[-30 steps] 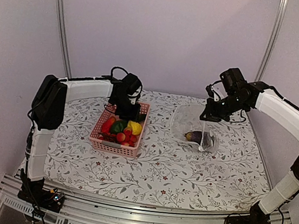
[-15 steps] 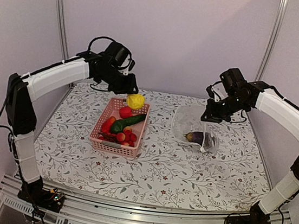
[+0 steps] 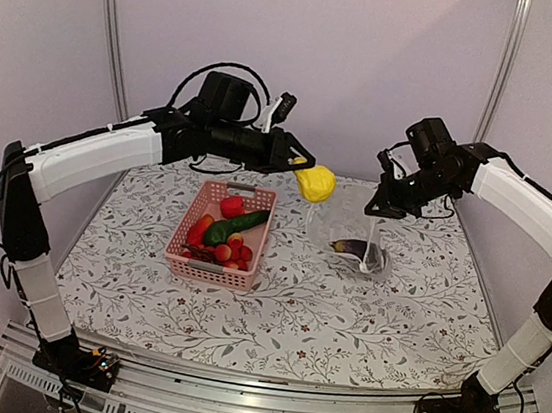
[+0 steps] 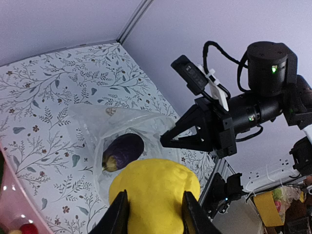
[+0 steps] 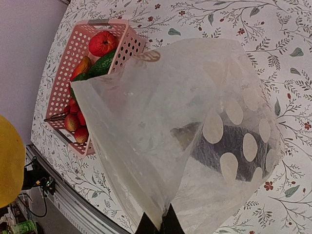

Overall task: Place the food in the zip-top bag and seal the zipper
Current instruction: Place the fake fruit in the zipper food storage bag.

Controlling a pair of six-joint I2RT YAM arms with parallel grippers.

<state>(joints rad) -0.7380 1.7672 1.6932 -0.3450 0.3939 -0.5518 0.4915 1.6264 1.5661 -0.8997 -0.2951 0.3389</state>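
The yellow food (image 3: 314, 182) hangs above the counter (image 3: 343, 321), between the pink basket (image 3: 210, 269) and the zip-top bag (image 3: 356, 232), clamped in the left gripper (image 4: 155, 213). The right gripper (image 5: 158, 227) is closed on the bag's mouth edge and holds it raised. A purple food (image 4: 123, 151) lies inside.

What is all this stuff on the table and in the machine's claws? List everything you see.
table: one, white cloth with a leaf print, under everything
basket: one, pink, slotted, left of centre on the table
tomato: one, red, far end of the basket
cucumber: one, green, lying across the basket
pepper: one, red-orange, left side of the basket
small red fruits: a few, red, near end of the basket
bag: one, clear with white dots, right of the basket, mouth open
eggplant: one, dark purple, inside the bag
yellow fruit: one, in the air between basket and bag
left gripper: one, black, clamped on the yellow fruit
right gripper: one, black, pinching the bag's edge
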